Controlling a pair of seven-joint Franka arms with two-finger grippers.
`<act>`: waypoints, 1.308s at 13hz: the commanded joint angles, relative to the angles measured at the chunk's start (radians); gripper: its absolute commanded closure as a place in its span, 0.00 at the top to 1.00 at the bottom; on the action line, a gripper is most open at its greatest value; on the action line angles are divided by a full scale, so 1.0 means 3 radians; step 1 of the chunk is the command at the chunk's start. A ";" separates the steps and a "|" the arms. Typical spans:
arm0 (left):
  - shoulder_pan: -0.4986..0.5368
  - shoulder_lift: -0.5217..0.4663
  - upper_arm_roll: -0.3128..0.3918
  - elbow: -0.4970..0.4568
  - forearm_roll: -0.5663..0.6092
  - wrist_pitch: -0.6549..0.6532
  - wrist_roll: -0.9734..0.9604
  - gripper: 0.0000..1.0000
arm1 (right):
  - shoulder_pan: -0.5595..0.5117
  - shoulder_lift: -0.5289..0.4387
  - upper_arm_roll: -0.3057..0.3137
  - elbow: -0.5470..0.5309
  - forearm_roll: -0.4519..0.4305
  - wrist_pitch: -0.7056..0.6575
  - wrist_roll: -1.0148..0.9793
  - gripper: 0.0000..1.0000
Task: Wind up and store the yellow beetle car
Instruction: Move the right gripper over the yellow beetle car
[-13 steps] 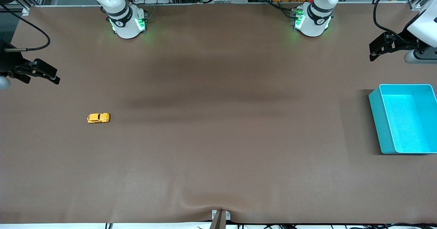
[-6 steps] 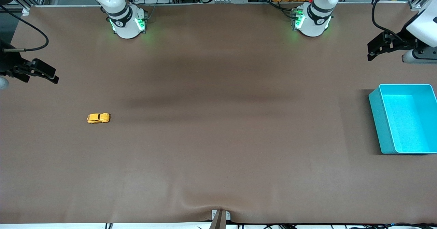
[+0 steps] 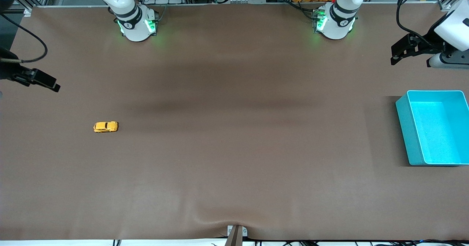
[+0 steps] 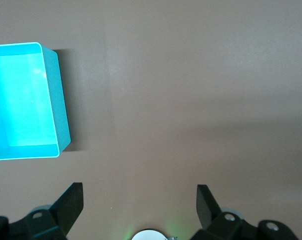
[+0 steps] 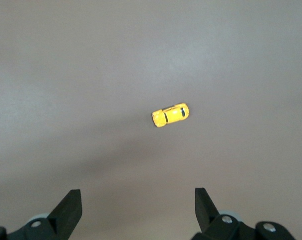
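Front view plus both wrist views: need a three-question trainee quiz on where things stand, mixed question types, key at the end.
1. True or false: the yellow beetle car is inside the turquoise bin.
2. Which gripper hangs over the car's end of the table? A) left gripper B) right gripper
3. Fill in: both grippers' fingers are ___.

Key
1. False; it sits on the bare table at the right arm's end.
2. B
3. open, holding nothing

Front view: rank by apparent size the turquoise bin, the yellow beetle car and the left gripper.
1. Turquoise plastic bin, largest.
2. Black left gripper, raised, so nearness may inflate it.
3. Tiny yellow beetle car, smallest.
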 commanded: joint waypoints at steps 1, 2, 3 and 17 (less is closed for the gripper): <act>0.0017 -0.0005 -0.0007 0.0014 -0.0054 -0.0018 -0.0020 1.00 | -0.0086 0.0108 0.0014 -0.0071 0.0009 0.0002 0.0167 1.00; 0.0017 -0.0005 -0.0007 0.0019 -0.0054 -0.0013 -0.0020 1.00 | -0.0096 0.0164 -0.0032 -0.0071 0.0014 0.0001 0.0299 1.00; 0.0017 -0.0005 -0.0007 0.0019 -0.0054 -0.0013 -0.0025 1.00 | -0.0101 0.0231 -0.0043 -0.0071 0.0019 0.0007 0.0457 1.00; 0.0017 -0.0005 0.0008 0.0024 -0.0054 -0.0018 -0.0020 1.00 | -0.0137 0.0983 -0.0247 -0.0255 0.0285 0.0681 0.3504 1.00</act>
